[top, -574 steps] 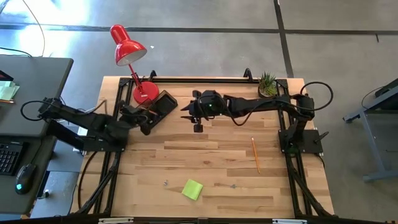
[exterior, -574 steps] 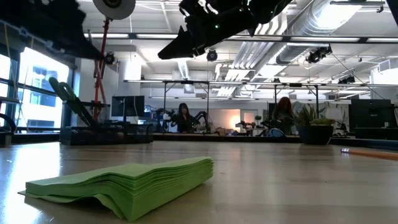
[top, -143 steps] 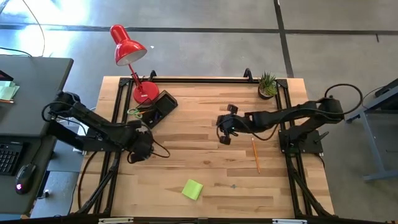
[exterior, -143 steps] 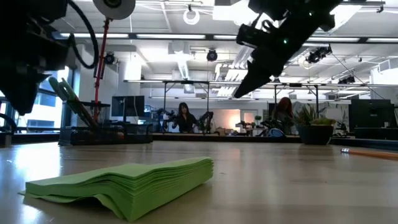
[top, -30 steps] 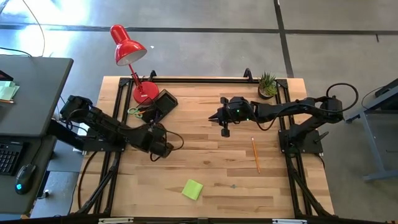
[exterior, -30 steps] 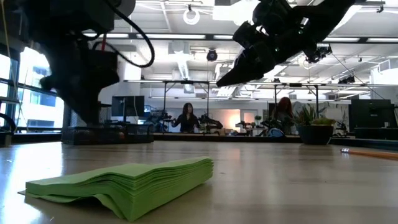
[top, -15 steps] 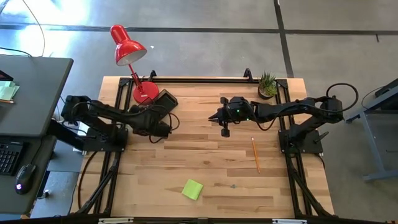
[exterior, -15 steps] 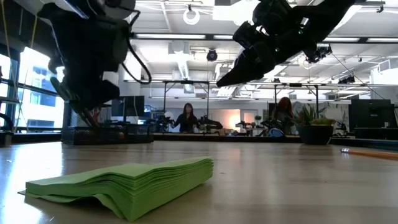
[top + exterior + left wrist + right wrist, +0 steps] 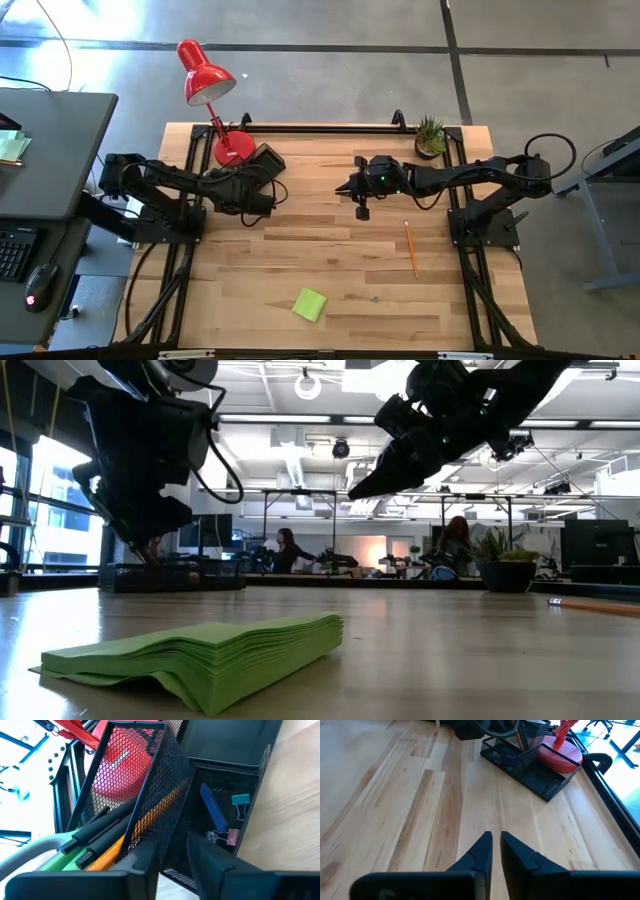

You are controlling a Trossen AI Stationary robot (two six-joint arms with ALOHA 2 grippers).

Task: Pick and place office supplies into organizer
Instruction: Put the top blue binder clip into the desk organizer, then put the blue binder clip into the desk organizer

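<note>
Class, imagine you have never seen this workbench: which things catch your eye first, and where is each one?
The red desk lamp leans over the table's far left corner, its round base beside the black mesh organizer. The left hand hovers right at that organizer, which holds pens, pencils and clips. Near the front edge lies a lime-green sticky-note pad, and an orange pencil lies on the right side.

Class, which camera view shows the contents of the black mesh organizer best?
The left wrist view: it looks straight into the organizer, showing clips and pens. The high and right wrist views show it small and far off; the low view shows only a dark edge.
</note>
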